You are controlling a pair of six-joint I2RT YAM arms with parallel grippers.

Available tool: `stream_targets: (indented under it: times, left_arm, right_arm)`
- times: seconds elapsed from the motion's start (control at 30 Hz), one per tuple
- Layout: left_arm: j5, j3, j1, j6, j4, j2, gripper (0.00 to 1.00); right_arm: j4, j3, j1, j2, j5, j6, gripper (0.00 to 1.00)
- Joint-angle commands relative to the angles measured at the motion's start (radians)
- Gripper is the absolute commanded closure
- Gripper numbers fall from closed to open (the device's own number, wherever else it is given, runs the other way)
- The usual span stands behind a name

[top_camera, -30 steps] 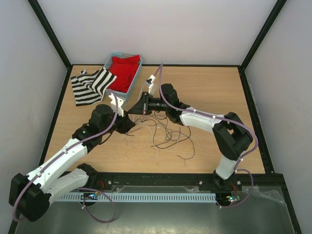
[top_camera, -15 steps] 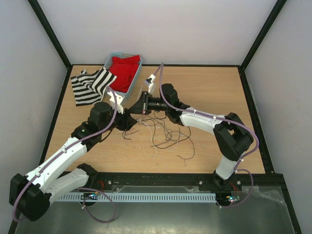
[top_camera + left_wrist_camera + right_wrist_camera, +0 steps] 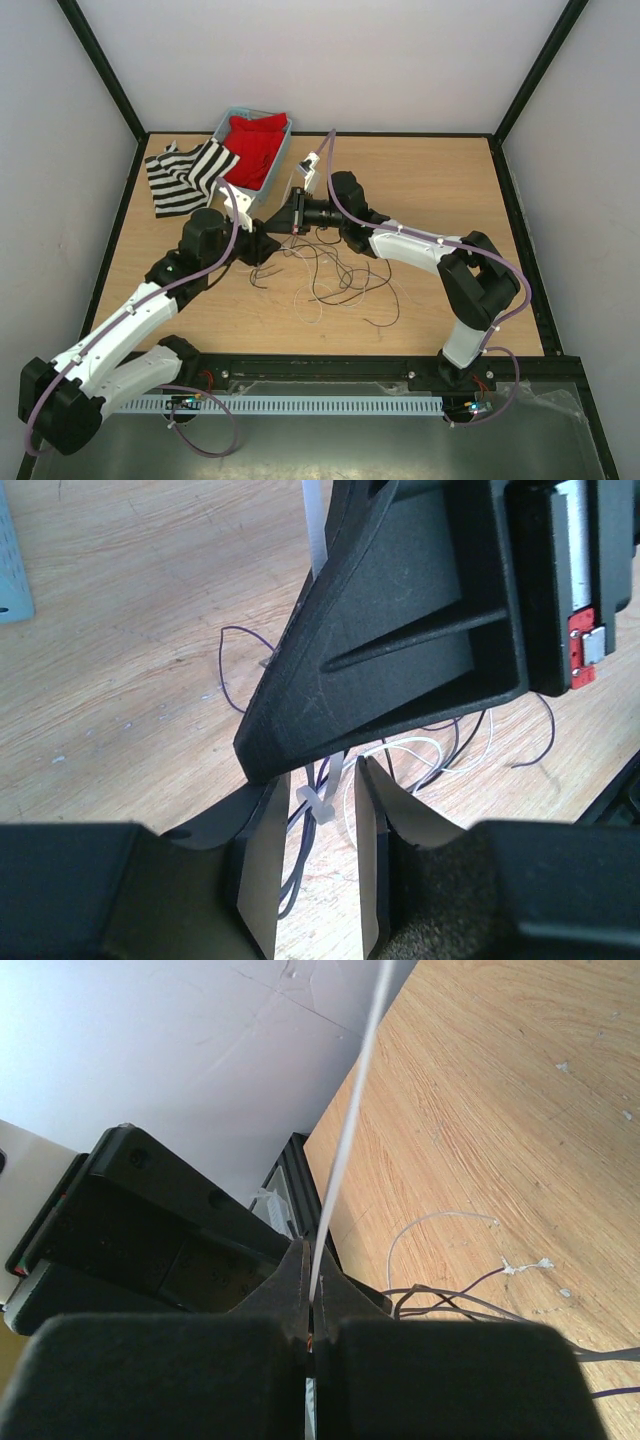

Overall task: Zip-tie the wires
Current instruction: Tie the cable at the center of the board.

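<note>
The wires [image 3: 340, 272] lie in loose black and pale loops on the wooden table in front of both grippers. My left gripper [image 3: 262, 243] is open. In the left wrist view [image 3: 320, 780] its jaws stand either side of the white zip tie's head [image 3: 318, 802], which is looped round a bundle of dark wires [image 3: 298, 875]. My right gripper [image 3: 287, 222] is just above, its black fingers [image 3: 400, 640] filling that view. In the right wrist view it [image 3: 313, 1295] is shut on the zip tie's strap [image 3: 345, 1130], which runs up and away taut.
A blue basket [image 3: 228, 120] holding a red cloth [image 3: 255, 145] stands at the back left, with a black-and-white striped cloth [image 3: 185, 175] beside it. A black rail [image 3: 330, 368] runs along the near table edge. Grey walls enclose the table.
My left gripper has moved slightly up and right, closer to the right gripper's tips. The right arm has barely moved. The wire loops shifted a little.
</note>
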Motion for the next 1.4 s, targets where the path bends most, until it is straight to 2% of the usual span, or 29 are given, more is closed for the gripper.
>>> stream_targets:
  times: [0.0,0.1,0.27,0.33,0.63,0.93,1.03,1.37]
  left_arm:
    - [0.016,0.024,-0.001,0.014,0.059,-0.026,0.67]
    - [0.029,0.020,0.000,0.012,0.061,-0.013,0.74]
    - [0.043,-0.012,-0.001,-0.005,0.063,-0.001,0.95]
    - [0.042,-0.034,-0.001,-0.013,0.066,-0.009,0.99]
    - [0.054,-0.141,-0.002,-0.069,0.075,-0.039,0.98]
    - [0.064,-0.200,-0.003,-0.096,0.096,-0.047,0.92]
    - [0.064,-0.203,-0.004,-0.095,0.102,-0.043,1.00]
    - [0.064,-0.256,-0.011,-0.123,0.106,-0.050,1.00]
  right_arm:
    - [0.046,0.013,0.007,-0.040,-0.010,0.008,1.00]
    - [0.046,0.017,0.006,-0.042,-0.007,0.012,1.00]
    - [0.046,0.024,0.006,-0.047,0.005,0.010,1.00]
    - [0.044,0.033,0.006,-0.045,0.008,0.009,1.00]
    - [-0.013,0.129,-0.014,-0.039,0.012,-0.023,1.00]
    - [-0.022,0.152,-0.019,-0.035,0.009,-0.019,1.00]
    - [-0.022,0.148,-0.019,-0.037,0.008,-0.019,1.00]
    - [-0.050,0.214,-0.047,-0.037,0.002,-0.033,1.00]
